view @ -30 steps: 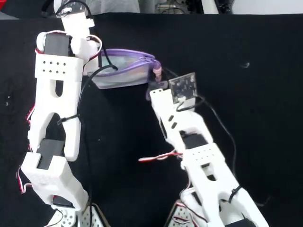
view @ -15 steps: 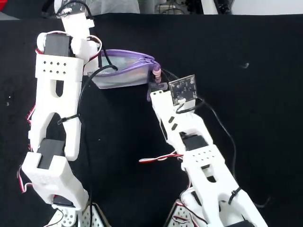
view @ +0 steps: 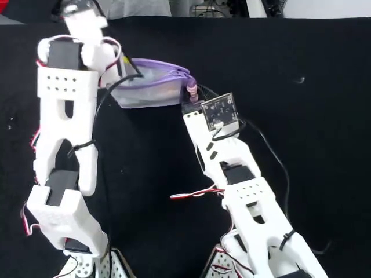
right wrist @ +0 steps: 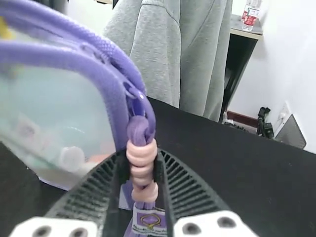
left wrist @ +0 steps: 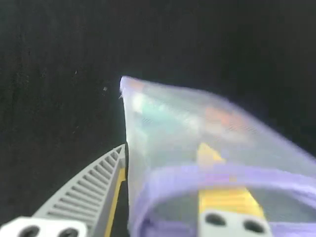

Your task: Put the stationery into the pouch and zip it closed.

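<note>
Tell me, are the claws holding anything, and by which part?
The right claw pinches the pink zipper pull of the pouch; the left claw releases its wall at the other end.

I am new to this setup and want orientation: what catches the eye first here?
A translucent pouch with purple edging is held by the right arm over the black table. The right end effector pinches its pink zipper pull, and the left end effector releases the opposite end.

Light: even and diffuse; the left arm (view: 64,116) is rendered bright white.
Bench (view: 324,69): matte black, light absorbed, shadows barely made out.
Pouch (left wrist: 187,123): softly lit against darkness.
Wall (right wrist: 291,59): brightest area.
</note>
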`<state>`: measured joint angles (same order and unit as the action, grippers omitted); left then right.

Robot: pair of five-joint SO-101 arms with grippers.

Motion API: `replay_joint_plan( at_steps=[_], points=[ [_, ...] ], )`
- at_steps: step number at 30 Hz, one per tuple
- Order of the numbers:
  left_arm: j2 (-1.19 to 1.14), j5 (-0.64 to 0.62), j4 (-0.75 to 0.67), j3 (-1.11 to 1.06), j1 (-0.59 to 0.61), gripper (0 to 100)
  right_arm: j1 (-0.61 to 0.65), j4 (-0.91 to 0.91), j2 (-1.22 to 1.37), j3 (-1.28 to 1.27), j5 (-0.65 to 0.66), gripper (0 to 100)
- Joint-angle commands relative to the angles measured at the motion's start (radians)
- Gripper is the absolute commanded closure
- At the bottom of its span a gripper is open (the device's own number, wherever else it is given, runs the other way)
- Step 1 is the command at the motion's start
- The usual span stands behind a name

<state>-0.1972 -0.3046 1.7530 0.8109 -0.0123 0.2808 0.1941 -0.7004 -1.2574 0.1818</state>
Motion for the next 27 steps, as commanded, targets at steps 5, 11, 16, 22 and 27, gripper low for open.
replay_joint_plan(
  at_steps=[5,11,16,22,27],
  points=[
    [0.196,-0.175,0.006,0.185,0.108,75,0.008,-0.313,-0.021,0.248,0.005,98.7],
    [0.273,-0.178,0.006,0.185,0.249,75,0.012,-0.562,-0.016,0.444,0.005,98.7],
    [0.265,-0.178,0.006,0.183,0.278,75,0.014,-0.749,-0.019,0.611,0.005,98.7],
    [0.273,-0.178,0.006,0.104,0.277,75,0.014,-0.967,-0.019,0.839,0.011,98.7],
    [0.267,-0.176,0.005,0.042,0.278,75,0.009,-1.117,-0.019,1.020,0.012,98.7]
  ],
)
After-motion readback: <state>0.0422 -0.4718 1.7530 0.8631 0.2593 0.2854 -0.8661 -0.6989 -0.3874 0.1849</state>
